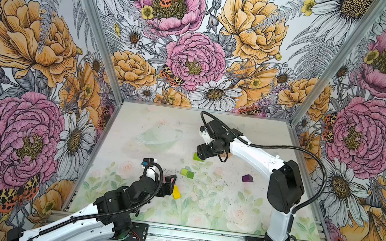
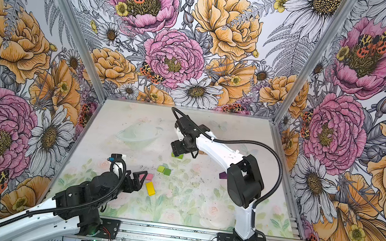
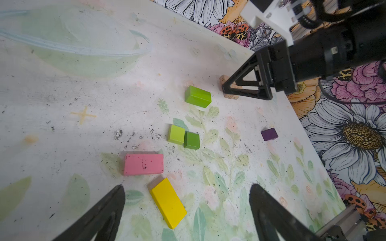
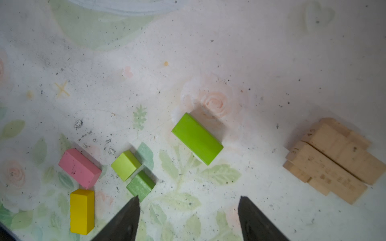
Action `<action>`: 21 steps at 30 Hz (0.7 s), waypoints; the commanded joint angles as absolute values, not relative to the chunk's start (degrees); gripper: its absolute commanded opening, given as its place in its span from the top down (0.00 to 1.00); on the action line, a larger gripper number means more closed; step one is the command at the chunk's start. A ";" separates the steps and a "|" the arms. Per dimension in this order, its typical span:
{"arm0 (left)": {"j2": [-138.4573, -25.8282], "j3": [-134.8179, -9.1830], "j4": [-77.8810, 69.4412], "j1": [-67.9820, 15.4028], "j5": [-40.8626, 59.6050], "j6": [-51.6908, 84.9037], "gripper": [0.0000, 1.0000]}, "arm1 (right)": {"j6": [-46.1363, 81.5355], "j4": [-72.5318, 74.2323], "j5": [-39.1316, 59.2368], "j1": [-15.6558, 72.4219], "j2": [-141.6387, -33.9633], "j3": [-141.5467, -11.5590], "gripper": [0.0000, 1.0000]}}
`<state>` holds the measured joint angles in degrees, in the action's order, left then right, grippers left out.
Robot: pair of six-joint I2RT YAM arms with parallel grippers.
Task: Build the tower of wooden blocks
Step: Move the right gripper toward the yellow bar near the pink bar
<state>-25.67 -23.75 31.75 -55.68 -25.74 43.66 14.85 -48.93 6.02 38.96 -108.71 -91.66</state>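
Observation:
The blocks lie loose on the flowered mat. My left gripper [image 3: 187,185] is open and hovers over the yellow oblong [image 3: 168,202], with the pink oblong [image 3: 143,164] just beyond it. Two green cubes [image 1: 187,172] touch each other mid-table. My right gripper [image 4: 189,197] is open and empty, hanging above the mat near the lime brick [image 4: 197,138]. Several tan oblongs [image 4: 334,160] sit stacked in two crossed layers beside it. The purple peaked piece [image 1: 247,178] lies alone to the right. In a top view, the right gripper [image 1: 200,153] partly covers the lime brick.
Flower-patterned walls close in the left, back and right sides. An aluminium rail [image 1: 196,238] with both arm bases runs along the front. A faint bowl shape [image 1: 156,138] shows on the mat behind the blocks.

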 commanded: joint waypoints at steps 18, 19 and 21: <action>-17.65 -31.47 47.81 -53.17 -27.29 47.83 0.15 | 38.43 -35.47 -3.92 59.89 -101.42 -75.11 0.50; -17.26 -32.39 49.02 -53.05 -26.91 47.81 0.16 | 38.98 -34.70 -3.23 60.40 -101.77 -75.10 0.51; -16.96 -34.46 51.27 -52.83 -26.74 47.74 0.15 | 40.45 -33.61 -2.67 61.33 -102.70 -75.20 0.53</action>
<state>-17.82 -31.24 46.52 -53.43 -28.25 47.20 36.86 -37.04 -1.72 60.31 -102.78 -75.26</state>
